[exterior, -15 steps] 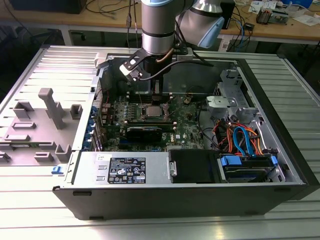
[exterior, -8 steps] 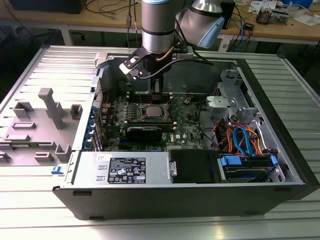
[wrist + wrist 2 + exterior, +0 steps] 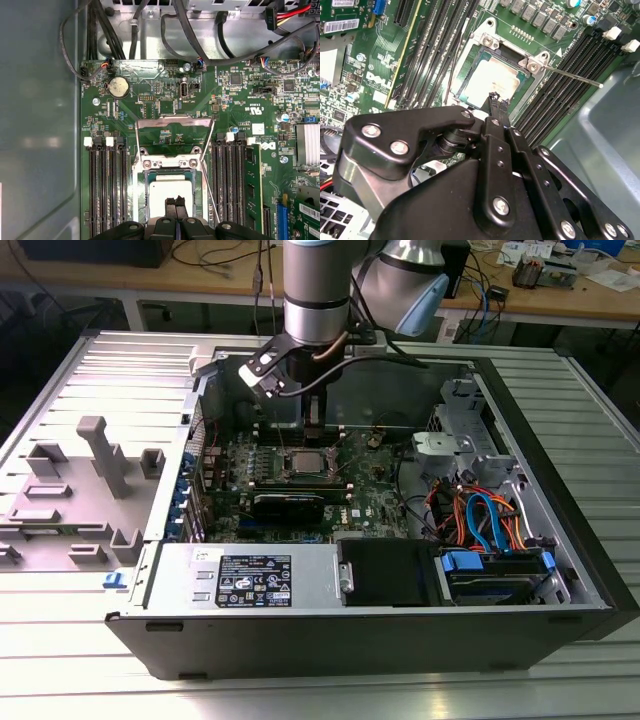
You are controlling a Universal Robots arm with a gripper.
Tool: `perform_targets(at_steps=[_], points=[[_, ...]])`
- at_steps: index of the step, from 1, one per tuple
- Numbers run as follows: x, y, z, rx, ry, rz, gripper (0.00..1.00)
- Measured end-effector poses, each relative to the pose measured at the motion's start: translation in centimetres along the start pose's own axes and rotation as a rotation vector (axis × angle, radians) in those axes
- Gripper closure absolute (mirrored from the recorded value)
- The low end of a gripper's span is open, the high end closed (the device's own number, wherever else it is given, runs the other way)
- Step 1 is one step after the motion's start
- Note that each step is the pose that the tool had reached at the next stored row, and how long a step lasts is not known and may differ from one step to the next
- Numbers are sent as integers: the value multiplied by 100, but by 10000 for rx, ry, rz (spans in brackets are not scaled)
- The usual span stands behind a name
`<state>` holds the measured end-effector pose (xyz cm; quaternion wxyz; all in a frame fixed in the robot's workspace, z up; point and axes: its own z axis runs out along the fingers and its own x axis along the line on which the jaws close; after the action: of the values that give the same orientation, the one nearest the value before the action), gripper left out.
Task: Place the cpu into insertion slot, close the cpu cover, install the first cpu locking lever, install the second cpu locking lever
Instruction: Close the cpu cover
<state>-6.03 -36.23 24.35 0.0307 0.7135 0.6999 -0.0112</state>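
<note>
Ribbed metal table (image 3: 90, 660) bears an open computer case (image 3: 350, 640); the arm hangs over its green board. Claw (image 3: 176, 202): fingertips pressed together, nothing between them, poised just above the chip (image 3: 167, 192), near one edge of its pale face. Chip lies flat in the socket (image 3: 146, 192), judged seated. Cover plate (image 3: 170, 119) is swung open, hinged at the socket edge farthest from the claw, on the coin battery (image 3: 119, 86) side; green board shows through its cut-out. Governing relation: the plate lies across the chip from the fingertips. One thin lever (image 3: 210, 197) runs along the socket, beside the memory slots (image 3: 234, 185), apparently unlatched.
</note>
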Motion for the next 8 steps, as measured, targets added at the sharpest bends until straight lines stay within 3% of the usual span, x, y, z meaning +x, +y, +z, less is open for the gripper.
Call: perform_targets(at_steps=[8], points=[[-1, 2, -12, -1, 1, 0, 89]])
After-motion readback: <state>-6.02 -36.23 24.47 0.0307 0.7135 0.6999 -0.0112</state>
